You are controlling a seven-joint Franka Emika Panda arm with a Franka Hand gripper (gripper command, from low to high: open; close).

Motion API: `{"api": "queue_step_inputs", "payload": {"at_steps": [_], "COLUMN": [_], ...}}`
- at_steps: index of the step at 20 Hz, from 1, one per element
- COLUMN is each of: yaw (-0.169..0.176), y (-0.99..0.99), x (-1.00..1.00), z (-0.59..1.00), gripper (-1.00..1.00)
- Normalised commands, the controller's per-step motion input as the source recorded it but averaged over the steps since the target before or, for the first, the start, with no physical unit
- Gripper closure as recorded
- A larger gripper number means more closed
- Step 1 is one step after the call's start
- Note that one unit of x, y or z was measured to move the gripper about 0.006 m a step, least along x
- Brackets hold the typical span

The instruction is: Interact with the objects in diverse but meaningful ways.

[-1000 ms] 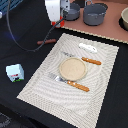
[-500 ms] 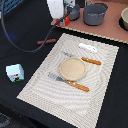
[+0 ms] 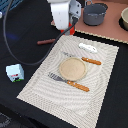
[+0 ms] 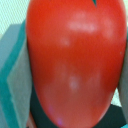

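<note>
In the wrist view a red tomato [image 4: 75, 60] fills the frame, clamped between my grey and teal fingers [image 4: 12, 75]. My gripper [image 3: 75, 15] [image 3: 79, 9] hangs at the back of the scene in the exterior view, shut on the tomato, which shows as a red patch beside the white hand. A dark brown stick [image 3: 46, 41] lies on the black table, left of the mat. A white oblong piece [image 3: 88, 48] lies on the mat's far edge. A small white carton with green-blue print [image 3: 15, 73] stands at the exterior view's left.
A striped placemat [image 3: 45, 85] holds a tan plate [image 3: 73, 68], a wooden-handled fork [image 3: 67, 82] and a knife [image 3: 86, 60]. A grey pot [image 3: 95, 13] and part of another pot [image 3: 124, 17] stand on a brown board at the back right.
My arm has shifted slightly toward the exterior view's right, still holding the tomato. The objects on the table have not moved.
</note>
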Motion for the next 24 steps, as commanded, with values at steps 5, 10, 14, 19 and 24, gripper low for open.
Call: {"api": "queue_step_inputs", "payload": {"at_steps": [5, 10, 14, 19, 24], "yaw": [0.0, 0.0, 0.0, 0.0, 0.0], "y": [-0.5, -0.53, -0.6, -0.67, -0.7], "x": [0.87, 0.85, 0.81, 0.77, 0.74], "z": [0.11, 0.1, 0.01, 0.0, -0.01], "gripper": [1.0, 1.0, 1.0, 1.0, 1.0]}}
